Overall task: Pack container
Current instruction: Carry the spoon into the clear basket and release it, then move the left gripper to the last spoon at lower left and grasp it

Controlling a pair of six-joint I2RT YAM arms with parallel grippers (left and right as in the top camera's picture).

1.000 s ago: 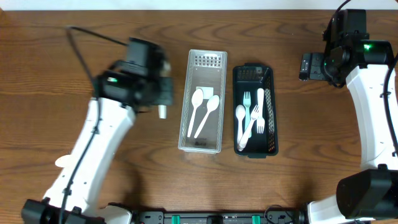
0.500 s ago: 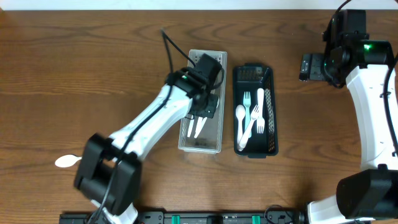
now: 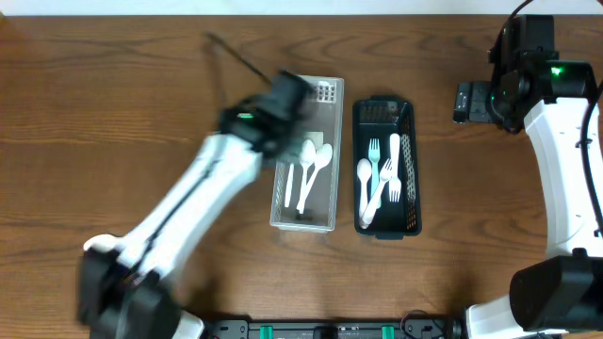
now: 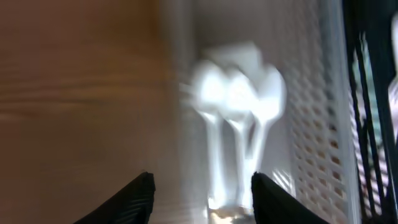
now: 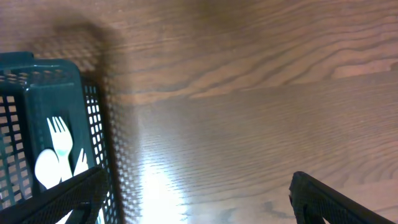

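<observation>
Overhead, I see my left arm (image 3: 188,202) blurred over the clear tray (image 3: 301,224), which holds spoons (image 3: 311,165); the dark basket (image 3: 412,188) sits just beside it.

Left wrist: left gripper (image 4: 202,186) parted, empty, above the spoons.

Right wrist: right gripper (image 5: 199,199) wide, empty, beside the basket.

Table (image 3: 113,85): dark brown wood, strong grain, a white spoon at left. Black rail (image 3: 301,330): along front edge, green clips. Pale strip (image 3: 283,6): back edge.

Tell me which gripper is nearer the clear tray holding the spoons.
Left. The left gripper is over the left side of the clear tray, just above the spoons. The right gripper is far off to the right, beyond the dark basket.
</observation>
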